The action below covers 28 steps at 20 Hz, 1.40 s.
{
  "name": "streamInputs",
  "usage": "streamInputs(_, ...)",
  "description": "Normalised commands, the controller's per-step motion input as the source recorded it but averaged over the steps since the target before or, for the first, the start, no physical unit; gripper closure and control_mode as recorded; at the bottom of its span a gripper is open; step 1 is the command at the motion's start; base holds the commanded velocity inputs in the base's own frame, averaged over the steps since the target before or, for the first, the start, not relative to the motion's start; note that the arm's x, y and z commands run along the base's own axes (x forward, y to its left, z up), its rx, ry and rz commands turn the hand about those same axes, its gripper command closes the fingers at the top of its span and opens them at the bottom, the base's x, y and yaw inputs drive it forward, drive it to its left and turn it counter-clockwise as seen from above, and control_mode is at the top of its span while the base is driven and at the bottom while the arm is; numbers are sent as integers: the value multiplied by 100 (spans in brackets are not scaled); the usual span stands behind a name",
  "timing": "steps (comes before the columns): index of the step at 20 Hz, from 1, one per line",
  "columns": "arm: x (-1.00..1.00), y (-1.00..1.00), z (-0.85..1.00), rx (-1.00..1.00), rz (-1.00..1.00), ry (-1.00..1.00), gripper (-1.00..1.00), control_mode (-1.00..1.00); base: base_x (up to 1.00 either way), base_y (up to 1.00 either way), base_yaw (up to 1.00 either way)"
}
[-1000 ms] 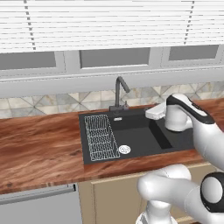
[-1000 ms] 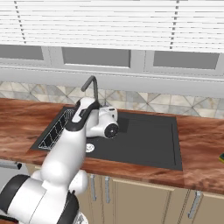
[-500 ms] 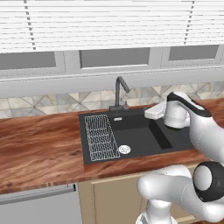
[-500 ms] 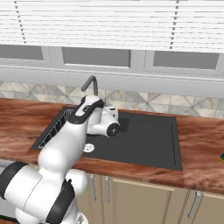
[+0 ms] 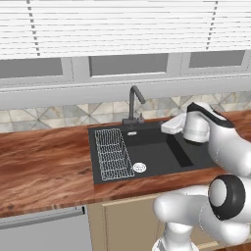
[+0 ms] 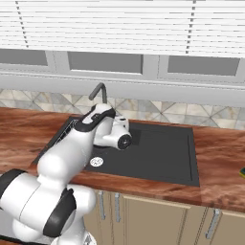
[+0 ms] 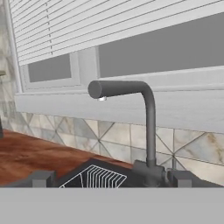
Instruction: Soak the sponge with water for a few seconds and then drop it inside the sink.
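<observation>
Left base view: the arm hangs over the sink (image 5: 147, 154) near the faucet (image 5: 134, 105); no water runs.

Right base view: a yellow-green speck, perhaps the sponge (image 6: 243, 172), lies at the bench's right edge.

Hand view: tool (image 7: 111, 179) spread, empty. I judge starting the water comes next.

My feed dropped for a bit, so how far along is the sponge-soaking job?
Done: nothing yet. No water runs from the faucet, and the sink shows just its wire rack.
In hand: the end effector, open and empty, faces the faucet.
Left: start the water, then fetch, soak and drop the sponge, perhaps the yellow-green thing at the counter's right edge.
</observation>
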Motion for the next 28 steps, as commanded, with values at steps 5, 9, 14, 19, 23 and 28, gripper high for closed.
streamInputs(5, 0, 17, 0, 0, 0, 0, -100, -100, 0, 0, 0)
streamInputs(9, 0, 16, 0, 0, 0, 0, -100, -100, 0, 0, 0)
streamInputs(14, 18, 3, -2, 0, 0, 0, -100, -100, 0, 0, 0)
streamInputs(19, 21, 0, -6, 0, 0, 0, -100, -100, 0, 0, 0)
streamInputs(23, 18, 0, -13, 0, 0, 0, -100, -100, 0, 0, 0)
streamInputs(28, 12, 0, -15, 0, 0, 0, -100, -100, 0, 0, 0)
